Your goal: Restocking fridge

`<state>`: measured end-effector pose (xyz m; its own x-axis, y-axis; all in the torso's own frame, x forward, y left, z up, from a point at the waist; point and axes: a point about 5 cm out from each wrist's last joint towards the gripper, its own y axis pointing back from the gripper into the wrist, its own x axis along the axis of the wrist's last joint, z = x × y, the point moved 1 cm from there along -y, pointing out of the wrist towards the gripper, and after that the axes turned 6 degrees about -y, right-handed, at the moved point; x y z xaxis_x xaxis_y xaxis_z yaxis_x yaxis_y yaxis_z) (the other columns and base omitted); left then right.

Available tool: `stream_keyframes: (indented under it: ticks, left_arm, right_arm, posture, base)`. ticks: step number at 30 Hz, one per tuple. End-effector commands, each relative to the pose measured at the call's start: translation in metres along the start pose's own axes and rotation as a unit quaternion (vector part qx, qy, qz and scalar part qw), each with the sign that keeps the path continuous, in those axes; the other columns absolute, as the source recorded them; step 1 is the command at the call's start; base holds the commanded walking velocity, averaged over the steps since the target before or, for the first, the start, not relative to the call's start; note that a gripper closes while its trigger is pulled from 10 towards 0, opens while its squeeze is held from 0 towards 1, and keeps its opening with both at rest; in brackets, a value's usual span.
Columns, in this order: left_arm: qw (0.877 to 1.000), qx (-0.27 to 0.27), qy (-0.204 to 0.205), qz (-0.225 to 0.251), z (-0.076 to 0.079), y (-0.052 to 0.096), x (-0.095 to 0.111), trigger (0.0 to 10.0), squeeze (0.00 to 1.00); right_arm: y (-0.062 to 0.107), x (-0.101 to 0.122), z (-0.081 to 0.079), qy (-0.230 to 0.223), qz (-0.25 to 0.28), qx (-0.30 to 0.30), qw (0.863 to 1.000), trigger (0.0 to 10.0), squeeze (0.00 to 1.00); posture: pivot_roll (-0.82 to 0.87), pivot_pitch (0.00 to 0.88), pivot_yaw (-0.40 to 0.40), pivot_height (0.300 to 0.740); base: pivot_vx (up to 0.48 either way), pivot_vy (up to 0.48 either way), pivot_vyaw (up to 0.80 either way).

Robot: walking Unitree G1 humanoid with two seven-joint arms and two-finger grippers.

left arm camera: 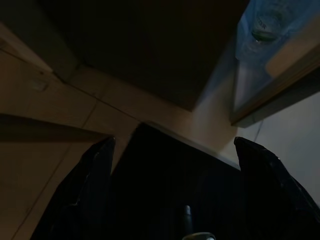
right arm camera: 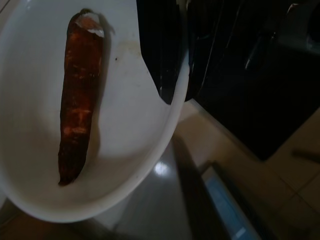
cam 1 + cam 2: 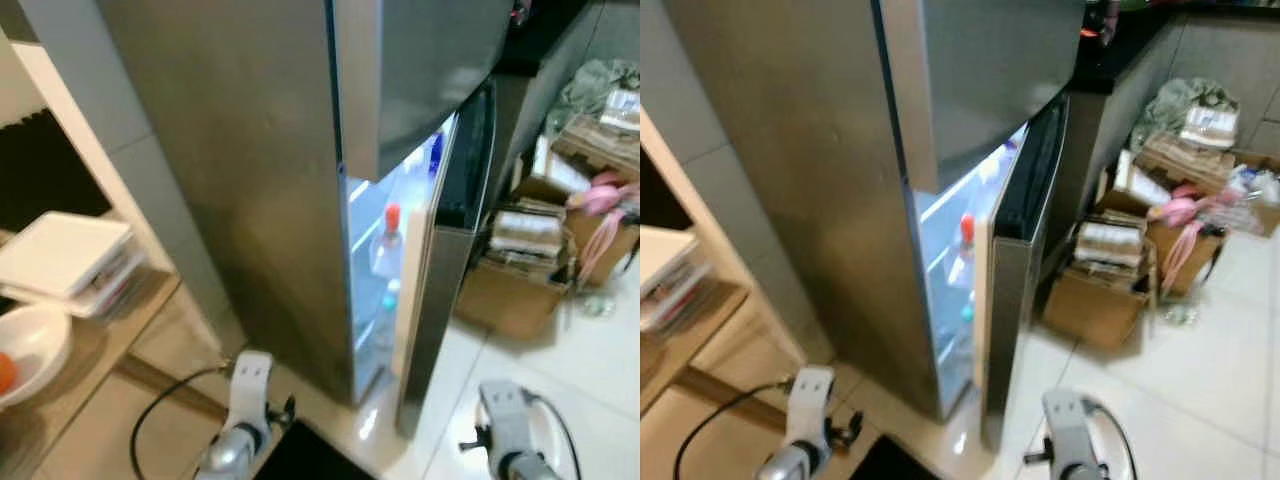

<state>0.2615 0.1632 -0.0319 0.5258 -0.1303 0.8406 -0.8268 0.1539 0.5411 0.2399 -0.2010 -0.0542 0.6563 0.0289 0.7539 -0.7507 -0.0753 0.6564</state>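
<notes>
A tall steel fridge (image 3: 260, 180) stands ahead with its lower door (image 3: 432, 300) ajar and the inside lit. A clear bottle with a red cap (image 3: 388, 243) stands in the opening. My right gripper (image 2: 172, 75) is shut on the rim of a white plate (image 2: 125, 135) that carries a long carrot (image 2: 77, 95); the plate (image 3: 555, 435) hangs low over the tiled floor, right of the door. My left gripper (image 1: 175, 142) is open with nothing between its fingers, held low over the floor in front of the fridge; its arm (image 3: 240, 415) comes in at the bottom left.
A wooden shelf (image 3: 110, 330) at the left holds a white bowl (image 3: 30, 345) and a white stack (image 3: 65, 260). A black cable (image 3: 160, 405) loops from my left arm. Cardboard boxes (image 3: 525, 285) with clutter crowd the right, under a dark counter (image 3: 1130, 40).
</notes>
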Motion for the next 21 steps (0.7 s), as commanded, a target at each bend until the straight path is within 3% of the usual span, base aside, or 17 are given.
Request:
stream_keyframes:
  ticks: [1,5,8,14,18,21]
  left_arm:
    - [1.0,-0.005,-0.004,-0.009,0.003,0.003,-0.008,10.0,0.0]
    - [1.0,-0.007,-0.004,-0.011,0.004,0.004,-0.01,10.0,0.0]
    - [1.0,-0.008,-0.006,-0.014,0.005,0.004,-0.011,10.0,0.0]
    - [1.0,-0.008,-0.008,-0.013,0.005,0.004,-0.011,10.0,0.0]
    - [1.0,-0.007,-0.009,-0.013,0.005,0.005,-0.012,10.0,0.0]
    - [1.0,-0.006,-0.009,-0.013,0.004,0.005,-0.012,10.0,0.0]
  right_arm:
    - [0.002,-0.012,-0.003,0.001,-0.023,0.009,1.0,10.0,0.0]
    - [0.002,-0.009,-0.009,0.02,-0.021,0.047,0.998,10.0,0.0]
    - [0.0,-0.005,-0.019,0.033,-0.038,0.112,0.992,10.0,0.0]
    - [-0.002,0.003,-0.03,0.071,-0.051,0.176,0.98,10.0,0.0]
    - [-0.004,0.022,-0.053,0.149,-0.048,0.264,0.952,10.0,0.0]
    - [-0.004,0.028,-0.058,0.171,-0.045,0.28,0.944,10.0,0.0]
  posture:
    - [0.04,0.103,0.079,0.74]
    - [0.04,0.107,0.077,0.74]
    - [0.04,0.107,0.074,0.74]
    - [0.05,0.107,0.069,0.74]
    - [0.05,0.104,0.064,0.74]
    - [0.05,0.104,0.064,0.74]
  base:
    - [0.0,0.0,0.0]
    - [0.0,0.0,0.0]
    - [0.0,0.0,0.0]
    - [0.0,0.0,0.0]
    - [0.0,0.0,0.0]
    - [0.0,0.0,0.0]
